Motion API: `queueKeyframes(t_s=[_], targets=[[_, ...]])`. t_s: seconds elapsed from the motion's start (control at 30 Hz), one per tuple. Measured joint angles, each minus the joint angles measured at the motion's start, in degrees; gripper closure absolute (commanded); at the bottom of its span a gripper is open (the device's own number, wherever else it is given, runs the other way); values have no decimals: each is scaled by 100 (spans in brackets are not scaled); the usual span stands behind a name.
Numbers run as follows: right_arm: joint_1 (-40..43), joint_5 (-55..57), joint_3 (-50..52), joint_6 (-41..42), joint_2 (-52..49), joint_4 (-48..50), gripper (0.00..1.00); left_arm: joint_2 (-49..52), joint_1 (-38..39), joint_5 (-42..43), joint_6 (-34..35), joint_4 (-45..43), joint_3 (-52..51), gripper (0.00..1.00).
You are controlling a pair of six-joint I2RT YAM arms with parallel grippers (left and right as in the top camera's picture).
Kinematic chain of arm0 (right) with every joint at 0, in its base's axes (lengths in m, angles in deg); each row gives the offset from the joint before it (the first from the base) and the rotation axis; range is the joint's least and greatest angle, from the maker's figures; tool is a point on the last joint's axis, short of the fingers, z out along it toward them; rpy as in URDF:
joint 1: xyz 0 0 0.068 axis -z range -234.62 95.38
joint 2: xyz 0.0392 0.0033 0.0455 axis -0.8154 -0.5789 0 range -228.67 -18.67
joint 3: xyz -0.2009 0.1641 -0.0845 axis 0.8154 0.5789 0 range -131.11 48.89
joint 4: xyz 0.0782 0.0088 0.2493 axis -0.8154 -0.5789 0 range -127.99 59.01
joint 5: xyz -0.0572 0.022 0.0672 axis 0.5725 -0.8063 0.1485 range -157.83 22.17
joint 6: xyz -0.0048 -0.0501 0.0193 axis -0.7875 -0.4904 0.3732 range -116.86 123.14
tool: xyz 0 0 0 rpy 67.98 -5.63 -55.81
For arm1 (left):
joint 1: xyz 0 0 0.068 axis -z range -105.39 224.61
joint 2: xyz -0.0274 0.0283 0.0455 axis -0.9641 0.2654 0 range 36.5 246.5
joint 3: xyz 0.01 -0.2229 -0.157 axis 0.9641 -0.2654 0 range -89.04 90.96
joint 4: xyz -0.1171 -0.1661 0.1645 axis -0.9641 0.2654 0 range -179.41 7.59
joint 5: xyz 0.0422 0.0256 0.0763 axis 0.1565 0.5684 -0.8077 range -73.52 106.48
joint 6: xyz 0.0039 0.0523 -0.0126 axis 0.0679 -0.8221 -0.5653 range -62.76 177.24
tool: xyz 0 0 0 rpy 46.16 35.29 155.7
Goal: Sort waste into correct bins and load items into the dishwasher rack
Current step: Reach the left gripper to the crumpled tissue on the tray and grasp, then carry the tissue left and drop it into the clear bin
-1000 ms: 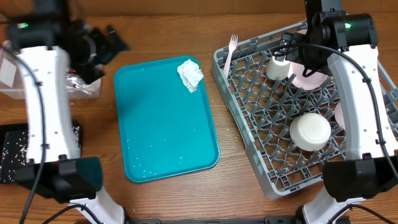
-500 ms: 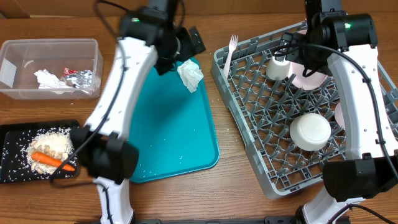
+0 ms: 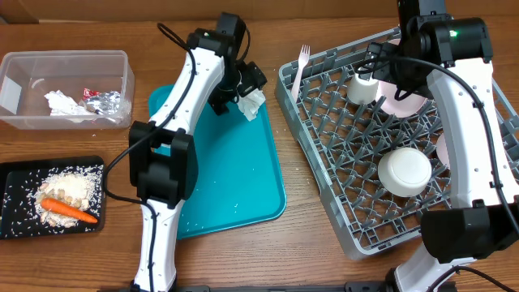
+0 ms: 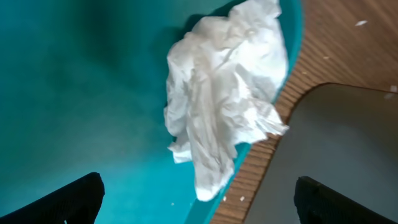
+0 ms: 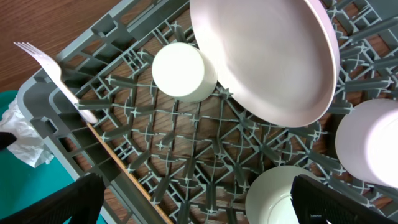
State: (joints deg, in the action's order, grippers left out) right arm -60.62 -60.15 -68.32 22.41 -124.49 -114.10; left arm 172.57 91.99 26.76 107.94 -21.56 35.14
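Grey rack [image 5: 186, 155] filled view. Cup [image 5: 178, 71] sat base-up among pegs, just beside tilted plate [image 5: 264, 59]. Right bowl [image 5: 373, 143] at frame edge; lower bowl [image 5: 277, 193] near bottom. Fork [image 5: 56, 68] stood in rack corner, chopstick [image 5: 124, 168] along rim. Tissue [image 5: 18, 134] on teal tray [image 5: 31, 180]. Gripper [image 5: 199, 208] fingers spread wide, empty.

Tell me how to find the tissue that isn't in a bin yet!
Find the big teal tray in the middle. On its far corner nearest the grey rack sits a crumpled white tissue. The other tissue lies inside the clear tub.
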Motion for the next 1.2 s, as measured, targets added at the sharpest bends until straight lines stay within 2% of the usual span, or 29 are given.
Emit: queueKeyframes(t_s=[0.13,0.27,0.37,0.4,0.53,0.57,0.63,0.7,1.0,1.2], targets=[[2,-2,0,0,0,-2,0,219,-2,59,0,-4,0,1],[0,0,0,0,0,2,0,566,0,245,-2,-28,0,11],[2,0,0,0,0,0,0,632,-2,304,-7,-22,15,13],[2,0,0,-2,0,4,0,634,-2,317,-22,-48,26,26],[2,-2,0,0,0,0,0,636,-2,319,-227,7,28,52],[2,0,0,4,0,-2,0,640,-2,319,-275,72,35,63],[0,0,0,2,0,0,0,654,-2,317,-323,240,101,76],[0,-2,0,-2,0,-2,0,693,-17,308,-470,463,297,96],[2,0,0,2,0,0,0,743,-227,-74,-780,1775,2017,96],[2,-2,0,-2,0,0,0,743,-625,-483,-892,2728,3744,96]])
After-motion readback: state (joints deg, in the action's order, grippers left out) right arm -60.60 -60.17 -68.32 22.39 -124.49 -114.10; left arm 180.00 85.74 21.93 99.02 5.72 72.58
